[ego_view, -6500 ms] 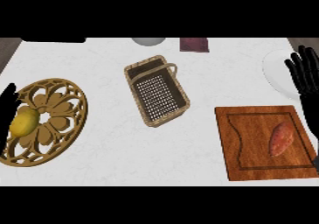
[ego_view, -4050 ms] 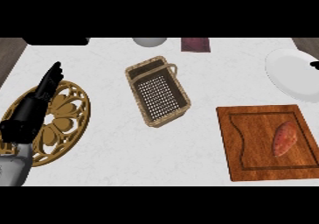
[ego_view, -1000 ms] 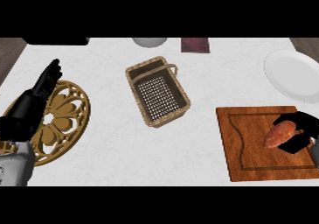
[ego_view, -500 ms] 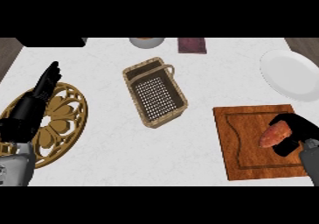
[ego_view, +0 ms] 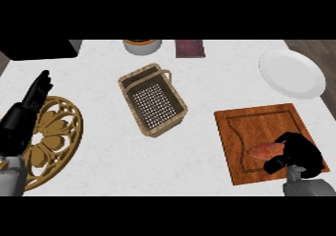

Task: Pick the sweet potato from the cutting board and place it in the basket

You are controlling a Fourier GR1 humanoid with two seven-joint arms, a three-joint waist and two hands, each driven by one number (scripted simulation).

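Right hand (ego_view: 298, 156): fingers curled on sweet potato (ego_view: 264, 150), apparently above cutting board (ego_view: 258, 124); basket (ego_view: 153, 99) near the centre, white counter (ego_view: 218, 78).

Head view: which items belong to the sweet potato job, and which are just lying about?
Job:
sweet potato, held in right hand
cutting board
basket

Lying about:
white plate
golden trivet, under left hand
cup
dark red block

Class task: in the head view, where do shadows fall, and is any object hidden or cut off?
Head view: even light, soft shadow inside the basket; the right hand covers part of the sweet potato; the cup is cut off at the top.
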